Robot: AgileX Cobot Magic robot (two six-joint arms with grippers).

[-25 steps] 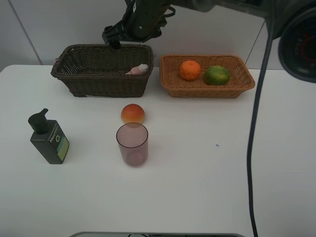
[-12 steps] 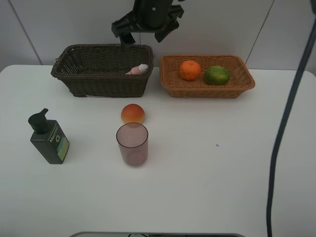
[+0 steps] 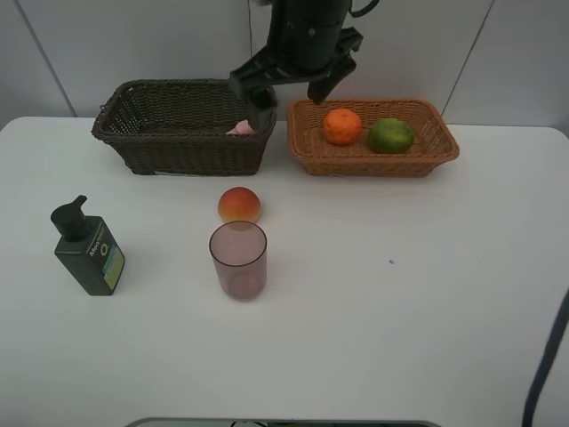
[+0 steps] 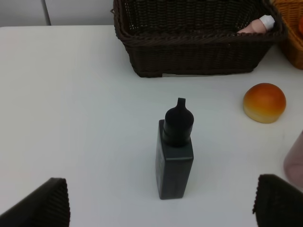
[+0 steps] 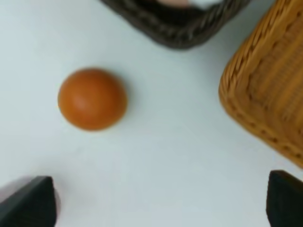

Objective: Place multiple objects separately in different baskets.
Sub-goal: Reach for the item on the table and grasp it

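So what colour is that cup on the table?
The cup is translucent mauve, clearest in the exterior high view.

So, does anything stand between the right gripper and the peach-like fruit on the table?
Nothing visible does. The right gripper hangs open near the dark basket, and only table surface lies between it and the peach-like fruit. The mauve cup stands on the fruit's other side, away from the gripper.

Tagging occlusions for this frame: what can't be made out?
- Pink bottle: exterior high view, mostly behind the right arm's jaws and the dark basket wall.
- Mauve cup: left wrist view, cut off by the frame edge.
- Pump bottle label: exterior high view, too small to read.
- Tan basket contents: right wrist view, outside the frame.
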